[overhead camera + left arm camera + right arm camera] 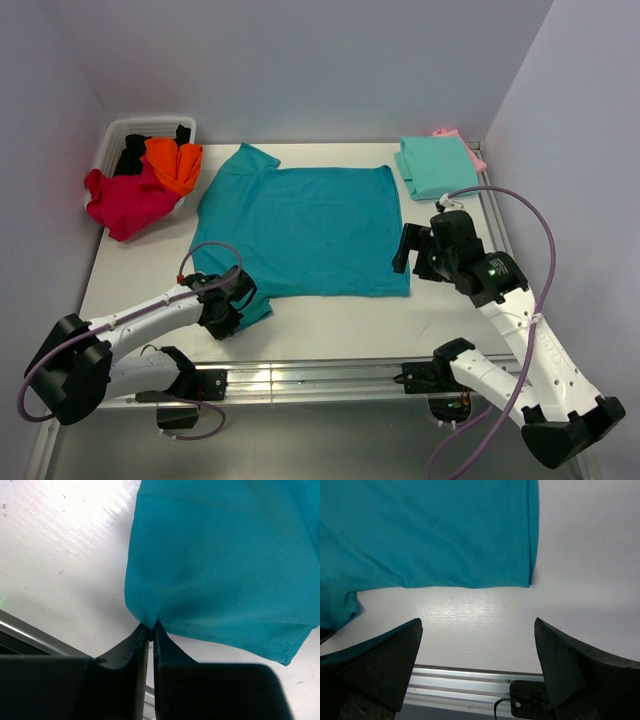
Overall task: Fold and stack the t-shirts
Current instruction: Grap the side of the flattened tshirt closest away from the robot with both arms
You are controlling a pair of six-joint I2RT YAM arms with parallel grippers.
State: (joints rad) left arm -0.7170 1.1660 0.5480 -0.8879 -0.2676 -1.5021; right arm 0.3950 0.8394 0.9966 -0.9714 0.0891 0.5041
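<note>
Counting now: six shirts in all, one teal shirt (310,225), one mint shirt (435,167), one pink shirt (476,160), one crimson shirt (125,203), one orange shirt (175,165), one black shirt (132,155). Just one white basket (115,128). One table (330,320). And two grippers on show, the left gripper (151,626) and the right gripper (477,622).

Plain teal t-shirt (310,225), mint-green t-shirt (435,165) (pink t-shirt (446,132) too), white basket (150,121).

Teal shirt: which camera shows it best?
Top external view: the teal shirt lies spread out, nearly whole. Left wrist view shows only a sleeve pinched by the left tool. Right wrist view shows only its near edge and a corner.
</note>
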